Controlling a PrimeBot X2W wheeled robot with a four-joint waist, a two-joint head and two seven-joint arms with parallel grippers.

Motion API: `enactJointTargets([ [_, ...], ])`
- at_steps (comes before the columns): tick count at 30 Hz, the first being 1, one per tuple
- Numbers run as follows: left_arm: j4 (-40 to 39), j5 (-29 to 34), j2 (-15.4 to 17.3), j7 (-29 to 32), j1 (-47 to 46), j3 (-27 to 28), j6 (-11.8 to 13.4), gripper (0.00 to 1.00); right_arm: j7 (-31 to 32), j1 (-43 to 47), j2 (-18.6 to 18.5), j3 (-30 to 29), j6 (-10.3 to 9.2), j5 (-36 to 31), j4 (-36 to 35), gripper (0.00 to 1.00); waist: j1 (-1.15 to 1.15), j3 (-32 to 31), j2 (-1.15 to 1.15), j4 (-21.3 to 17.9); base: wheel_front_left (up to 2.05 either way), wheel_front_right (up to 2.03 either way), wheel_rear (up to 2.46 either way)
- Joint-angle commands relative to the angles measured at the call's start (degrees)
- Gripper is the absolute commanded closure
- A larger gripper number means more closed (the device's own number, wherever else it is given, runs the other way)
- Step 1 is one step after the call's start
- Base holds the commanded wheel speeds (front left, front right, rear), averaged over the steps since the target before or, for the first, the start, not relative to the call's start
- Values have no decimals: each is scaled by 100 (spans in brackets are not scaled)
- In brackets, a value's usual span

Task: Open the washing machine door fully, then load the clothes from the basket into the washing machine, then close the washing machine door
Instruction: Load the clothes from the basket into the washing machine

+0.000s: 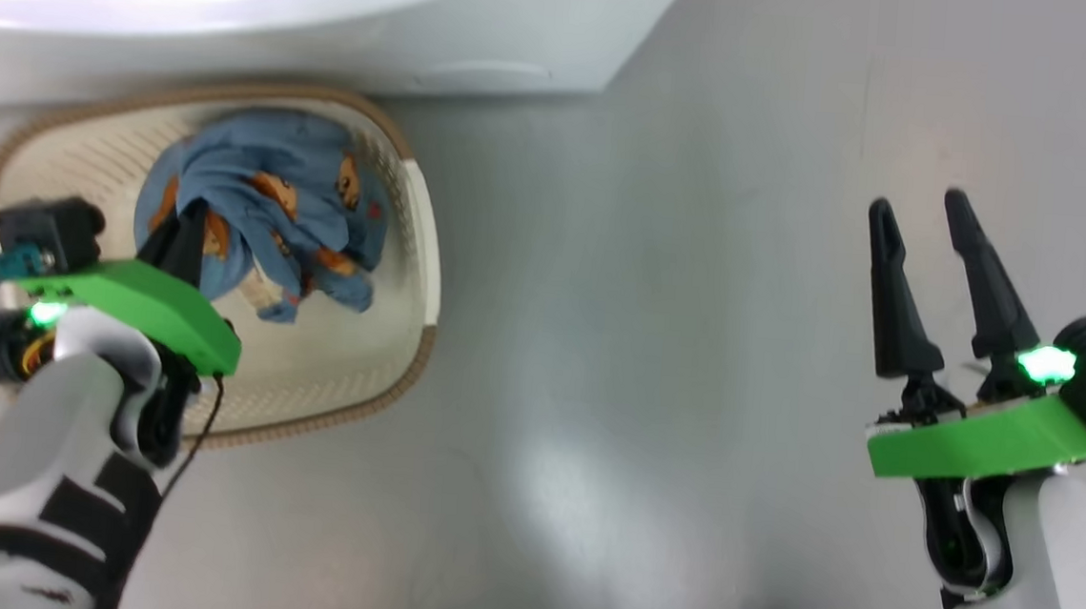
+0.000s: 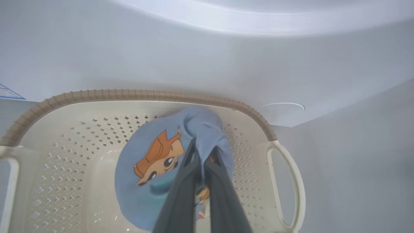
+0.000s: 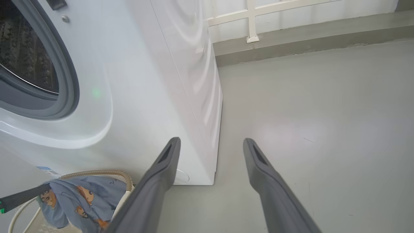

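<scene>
Item: clothes (image 1: 273, 200) in basket (image 1: 417, 267), soft, light, limp.
Left gripper (image 2: 204, 148) pinched on a top fold, which will likely drape; right gripper (image 1: 918, 205) spread wide, empty.

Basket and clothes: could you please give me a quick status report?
Left gripper shut on the clothes, inside the basket. Right gripper open, empty, over floor. Washing machine drum mouth uncovered; no obstruction seen.

White railing (image 3: 251, 22) stands beyond grey floor (image 3: 323, 113) (glossy).
</scene>
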Motion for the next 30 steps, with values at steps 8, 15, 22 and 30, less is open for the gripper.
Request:
enactJointTargets([
  [8, -921, 868, -31, -37, 934, 1221, -9, 100, -27, 548, -102, 41, 9, 60, 83, 0, 0, -1194, 0, 320, 0, 0, 0],
  [15, -1655, 1297, -149, -37, 1556, 1874, -9, 100, -27, 840, -176, 27, 9, 85, 178, 0, 0, -1764, 0, 422, 0, 0, 0],
  [22, -2280, 1482, -222, -37, 2028, 2226, -9, 100, -27, 1072, -223, -17, 9, 94, 222, 0, 0, -2131, 0, 501, 0, 0, 0],
  [30, -3292, 1773, -315, -37, 2796, 2683, -9, 100, -27, 1402, -307, -111, 9, 127, 228, 0, 0, -2561, 0, 554, 0, 0, 0],
])
